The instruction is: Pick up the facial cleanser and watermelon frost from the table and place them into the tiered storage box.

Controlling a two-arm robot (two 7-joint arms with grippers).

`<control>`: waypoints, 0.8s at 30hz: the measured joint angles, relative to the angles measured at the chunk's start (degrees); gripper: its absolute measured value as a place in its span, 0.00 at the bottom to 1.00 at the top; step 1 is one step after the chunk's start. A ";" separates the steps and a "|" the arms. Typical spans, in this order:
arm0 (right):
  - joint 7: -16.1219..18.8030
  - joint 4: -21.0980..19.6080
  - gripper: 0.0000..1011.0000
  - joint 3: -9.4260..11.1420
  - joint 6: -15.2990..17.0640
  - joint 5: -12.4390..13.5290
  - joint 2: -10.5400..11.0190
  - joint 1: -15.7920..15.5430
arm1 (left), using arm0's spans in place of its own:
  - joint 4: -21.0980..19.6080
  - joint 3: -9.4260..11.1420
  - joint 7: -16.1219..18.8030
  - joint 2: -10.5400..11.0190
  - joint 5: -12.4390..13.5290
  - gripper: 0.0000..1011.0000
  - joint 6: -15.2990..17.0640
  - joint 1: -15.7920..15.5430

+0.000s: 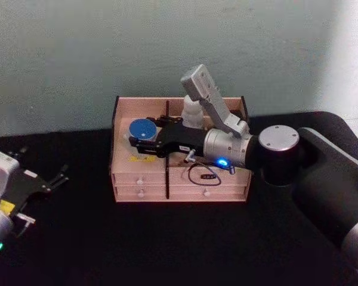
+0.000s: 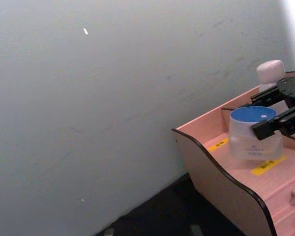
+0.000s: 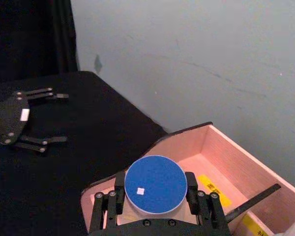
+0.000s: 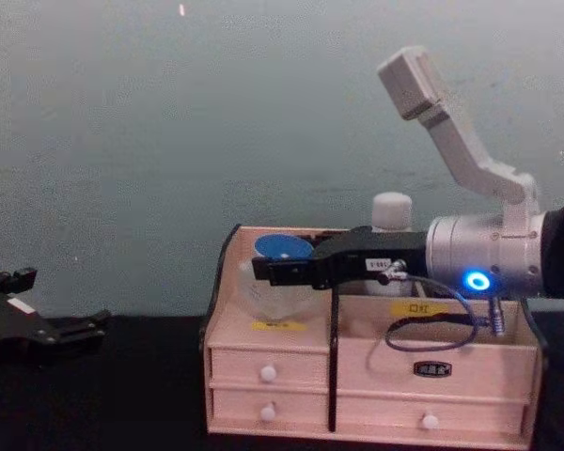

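Observation:
The watermelon frost [image 3: 156, 183], a clear jar with a blue lid, sits between the fingers of my right gripper [image 3: 155, 196], which is shut on it. The jar [image 4: 282, 252] is down in the left front compartment of the tiered storage box [image 4: 273, 371]; whether its base touches the floor I cannot tell. The facial cleanser [image 1: 192, 113], a white capped bottle, stands upright in the box's back compartment, just behind my right wrist [image 1: 227, 149]. My left gripper [image 1: 45, 164] rests open, holding nothing, low at the table's left, well apart from the box [image 1: 185, 192].
The box stands on a black table [image 1: 167, 244] against a pale grey-green wall [image 1: 77, 53]. A dark divider [image 1: 167, 149] splits it into left and right halves. Bare tabletop lies in front of the box and between it and my left arm.

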 joint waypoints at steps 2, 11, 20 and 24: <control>-0.14 1.23 0.72 0.17 -0.14 -0.39 -0.55 0.48 | 0.00 0.00 0.00 0.00 0.00 0.99 0.00 0.00; -0.51 4.54 0.72 1.14 -0.38 -1.60 -2.19 1.67 | 0.00 0.00 0.00 0.00 0.00 0.99 0.00 0.00; -0.75 5.51 0.72 1.68 -0.35 -2.09 -2.76 2.02 | 0.00 0.00 0.00 0.00 0.00 0.99 0.00 0.00; -0.72 5.48 0.72 1.64 -0.34 -2.06 -2.71 1.99 | 0.00 0.00 0.00 0.00 0.00 0.99 0.00 0.00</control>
